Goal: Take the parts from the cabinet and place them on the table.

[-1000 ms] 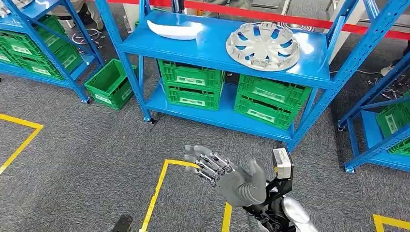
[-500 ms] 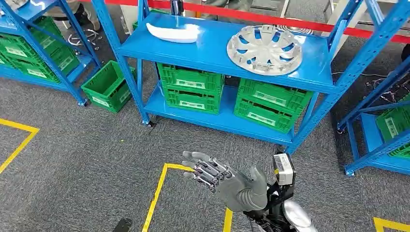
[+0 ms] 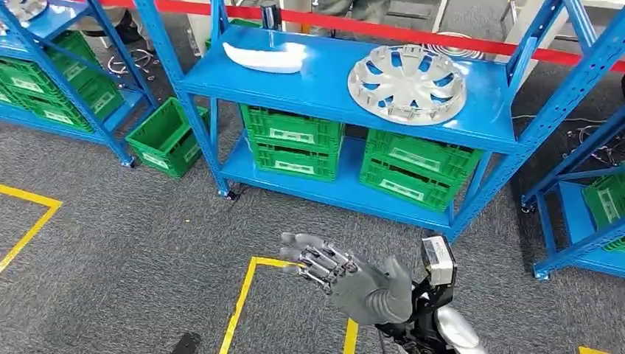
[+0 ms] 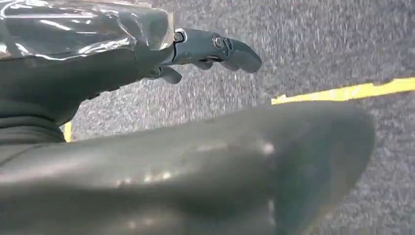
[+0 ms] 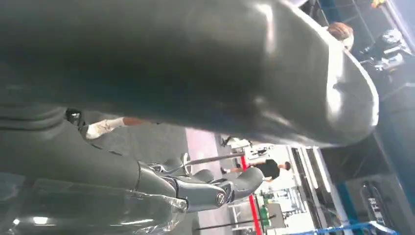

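Right hand [image 3: 346,274] is held spread and empty over the floor, readied for a grasp, with hubcap [image 3: 407,73] and white part [image 3: 264,57] well ahead on the rack [image 3: 324,88]; left hand [image 4: 147,122] likewise empty.

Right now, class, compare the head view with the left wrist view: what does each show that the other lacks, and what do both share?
Head view alone: the blue rack bearing a silver wheel cover and a white part, green crates beneath, and the right robot hand, empty with fingers spread.
Left wrist view alone: the left robot hand close up, holding nothing.
Both: grey carpet and yellow floor tape.
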Tool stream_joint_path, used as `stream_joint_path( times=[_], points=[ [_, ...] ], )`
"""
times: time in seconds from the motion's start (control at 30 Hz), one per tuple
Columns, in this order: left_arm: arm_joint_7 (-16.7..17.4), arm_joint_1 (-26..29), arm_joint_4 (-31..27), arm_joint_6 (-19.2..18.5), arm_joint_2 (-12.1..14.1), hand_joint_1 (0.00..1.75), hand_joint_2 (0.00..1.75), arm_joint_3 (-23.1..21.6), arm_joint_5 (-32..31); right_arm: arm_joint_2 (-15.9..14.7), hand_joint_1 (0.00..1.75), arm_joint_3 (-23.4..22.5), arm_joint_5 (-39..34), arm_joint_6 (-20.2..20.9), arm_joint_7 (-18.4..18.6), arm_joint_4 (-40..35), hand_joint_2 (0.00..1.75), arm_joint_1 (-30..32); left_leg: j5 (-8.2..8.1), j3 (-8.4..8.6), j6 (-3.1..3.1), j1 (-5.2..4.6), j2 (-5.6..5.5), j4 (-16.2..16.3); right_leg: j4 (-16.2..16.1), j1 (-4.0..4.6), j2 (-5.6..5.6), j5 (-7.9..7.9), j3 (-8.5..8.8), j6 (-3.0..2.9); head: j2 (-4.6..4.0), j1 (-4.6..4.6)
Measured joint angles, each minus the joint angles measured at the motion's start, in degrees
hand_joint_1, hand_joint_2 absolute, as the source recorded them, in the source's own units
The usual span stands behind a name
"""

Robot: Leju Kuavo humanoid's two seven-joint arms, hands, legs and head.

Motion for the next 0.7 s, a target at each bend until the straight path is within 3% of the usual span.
stream_joint_path(
  times=[0.03,0.07,0.13,0.17,0.2,0.23,0.3,0.33,0.37,0.4,0.47,0.5,0.53,0.6,0.67,0.7],
  points=[
    [0.0,-0.2,0.0,0.0,-0.1,0.00,0.00,0.0,0.0,0.1,0.00,0.0,-0.1,0.0,0.0,0.0,0.00,0.0,-1.00,-0.99,-0.41,0.03,0.08,2.5,0.0,-0.01,-0.03,-0.40,0.45,-0.60,0.00,-0.24],
    [0.0,-0.3,0.0,0.0,0.0,0.00,0.00,0.0,0.0,0.2,0.00,0.0,-0.1,0.1,0.0,0.0,0.00,0.0,-2.66,-3.23,-0.78,0.23,0.13,6.7,0.0,0.03,-0.04,-0.67,0.85,-0.95,0.00,-0.15],
    [0.0,-0.2,0.1,0.2,0.0,0.00,0.00,0.1,0.0,0.6,0.00,0.0,-0.1,0.6,0.0,0.3,0.00,0.0,-5.93,-9.60,-1.34,0.40,0.23,17.0,0.0,0.18,-0.01,-1.46,1.53,-1.20,0.00,-0.17],
    [0.0,-0.2,0.2,0.2,0.0,0.00,0.00,0.1,0.0,0.9,0.00,0.0,0.0,0.7,0.0,0.5,0.00,0.0,-5.68,-11.72,-1.37,0.41,0.23,19.3,0.0,0.21,0.09,-1.86,1.94,-1.17,0.00,-0.17],
    [0.0,-0.2,0.3,0.2,-0.1,0.00,0.00,0.1,0.0,1.2,0.00,0.0,0.1,0.7,0.0,0.7,0.00,0.0,-3.85,-12.18,-1.27,0.40,0.23,18.4,0.0,0.22,0.27,-2.24,2.49,-1.11,0.00,-0.17],
    [-0.2,-0.2,0.4,0.2,-0.1,0.00,0.00,0.1,0.0,1.6,0.00,0.0,0.2,0.7,0.0,0.8,0.00,0.0,-0.69,-11.22,-1.02,0.39,0.24,14.7,0.0,0.27,0.39,-2.76,3.26,-1.02,0.00,-0.17],
    [-0.4,-0.3,0.5,0.2,-0.1,0.00,0.00,0.2,0.0,2.1,0.00,-0.1,0.2,0.9,0.0,1.1,0.00,-0.1,6.30,-7.05,0.06,0.15,0.22,3.7,-0.1,0.40,0.45,-3.86,4.96,-0.82,0.00,-0.17],
    [-0.4,-0.4,0.7,0.2,0.0,0.00,0.00,0.2,0.1,2.4,0.00,-0.2,0.2,1.0,0.0,1.2,0.00,-0.1,5.73,-5.73,0.64,-0.06,0.25,2.0,-0.4,0.32,0.46,-4.26,5.18,-0.63,0.00,0.00],
    [-0.4,-0.5,0.8,0.2,-0.1,0.00,0.00,0.3,0.2,2.5,0.00,-0.2,0.2,1.2,0.0,1.3,0.00,-0.3,5.34,-5.19,1.19,-0.54,0.35,0.9,-0.5,0.71,0.55,-4.47,5.46,-0.21,0.00,-0.07],
    [-0.4,-0.7,0.9,0.3,-0.1,0.00,0.00,0.4,0.2,2.7,0.00,-0.3,0.2,1.2,0.0,1.3,0.00,-0.4,4.88,-5.17,1.65,-0.74,0.41,0.7,-0.8,0.51,0.46,-4.61,5.44,0.18,0.00,-0.15],
    [-0.3,-0.7,0.9,0.1,0.0,0.00,0.00,0.6,0.2,2.9,0.00,-0.4,0.2,1.5,0.0,1.4,0.00,-0.2,4.42,-4.51,2.55,-0.90,0.41,-0.6,-0.4,0.63,0.27,-3.64,6.15,1.43,0.00,-0.22],
    [-0.2,-0.7,1.0,0.0,0.0,0.00,0.00,0.6,0.3,2.9,0.00,-0.4,0.3,1.5,0.0,1.5,0.00,-0.4,4.80,-2.73,2.74,-0.25,0.15,-1.5,0.1,0.57,0.13,-4.40,5.76,1.31,0.02,-0.20],
    [-0.2,-0.6,1.0,0.0,0.0,0.00,0.00,0.7,0.3,2.9,0.00,-0.4,0.3,1.6,0.0,1.6,0.00,-0.5,4.72,-1.97,2.87,-0.30,0.15,-1.8,2.1,0.61,0.07,-5.01,5.33,1.16,-0.02,0.05],
    [-0.1,-0.7,1.0,-0.1,0.0,0.00,0.00,0.9,0.4,2.9,0.00,-0.5,0.3,1.7,0.1,1.7,0.00,-0.8,4.26,-1.59,3.24,-0.33,0.04,-1.8,10.5,0.52,0.09,-7.25,0.05,0.60,0.00,0.13],
    [-0.1,-0.5,1.0,-0.1,0.0,0.00,0.00,1.0,0.5,2.9,0.00,-0.4,0.3,1.8,0.3,2.1,0.00,-0.6,3.48,-1.05,3.20,-0.37,-0.09,-1.8,17.1,0.50,0.08,-9.45,-5.36,1.09,0.00,0.15],
    [-0.1,-0.3,1.0,-0.1,0.0,0.00,0.00,1.0,0.5,2.9,0.00,-0.4,0.3,1.8,0.5,2.3,0.00,-0.6,2.98,-0.45,3.09,-0.36,-0.15,-1.8,16.8,0.43,0.07,-8.99,-6.41,1.60,0.00,0.13]
  ],
)
